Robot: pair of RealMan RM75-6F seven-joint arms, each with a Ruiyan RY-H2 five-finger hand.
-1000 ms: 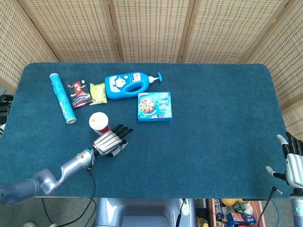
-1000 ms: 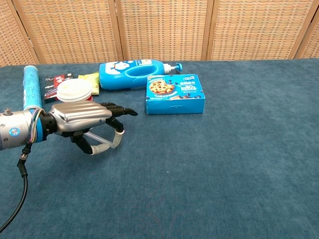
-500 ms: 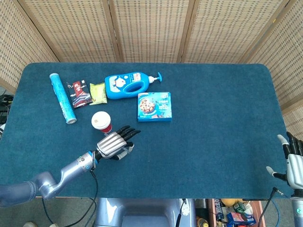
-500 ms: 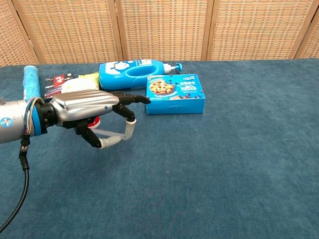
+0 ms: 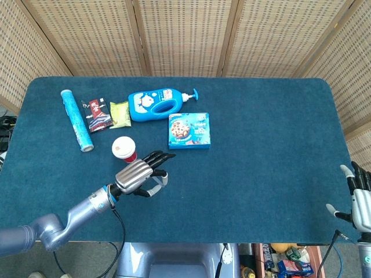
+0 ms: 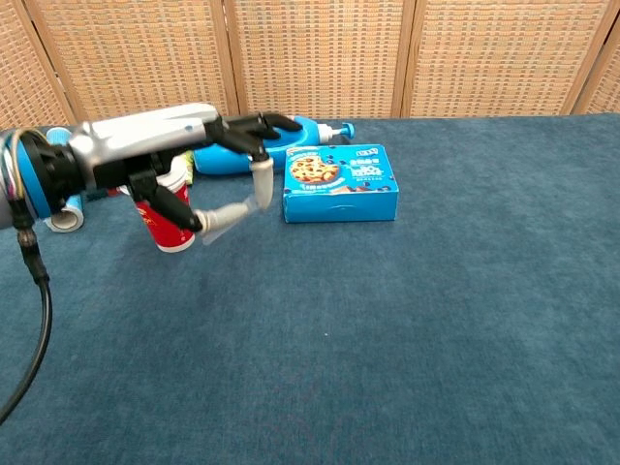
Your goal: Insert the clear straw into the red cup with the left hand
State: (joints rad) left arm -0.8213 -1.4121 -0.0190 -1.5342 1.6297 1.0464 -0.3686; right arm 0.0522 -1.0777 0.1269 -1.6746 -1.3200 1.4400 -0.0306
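while the left hand [image 6: 170, 160] hangs above the table [image 5: 261, 174] with the clear straw [image 6: 225, 217] pinched between thumb and a fingertip, its other fingers spread forward, the task stands at roughly its middle stage.

item: clear straw. lifted off the cloth, slanting from low left to high right in the chest view; too faint to make out in the head view. not yet in the cup.

item: red cup [image 5: 123, 149]. upright, white lid on, just left of and slightly beyond the left hand in the head view; in the chest view its red body [image 6: 167, 225] shows below the palm. whether the lid has an opening cannot be told.

item: right hand [image 5: 360, 200]. at the near right edge, off the table, fingers apart and holding nothing.

other stock, far left part of the table: blue tube [image 5: 76, 119] lying flat; dark snack packet [image 5: 97, 114]; green packet [image 5: 120, 113]; blue pump bottle [image 5: 159, 103] on its side; blue cookie box [image 5: 189, 130] to the right of the cup.

done, by the look of it: straw picked up and raised. left: bring the straw's lower end over the lid, tip it nearer upright, push it in, release.
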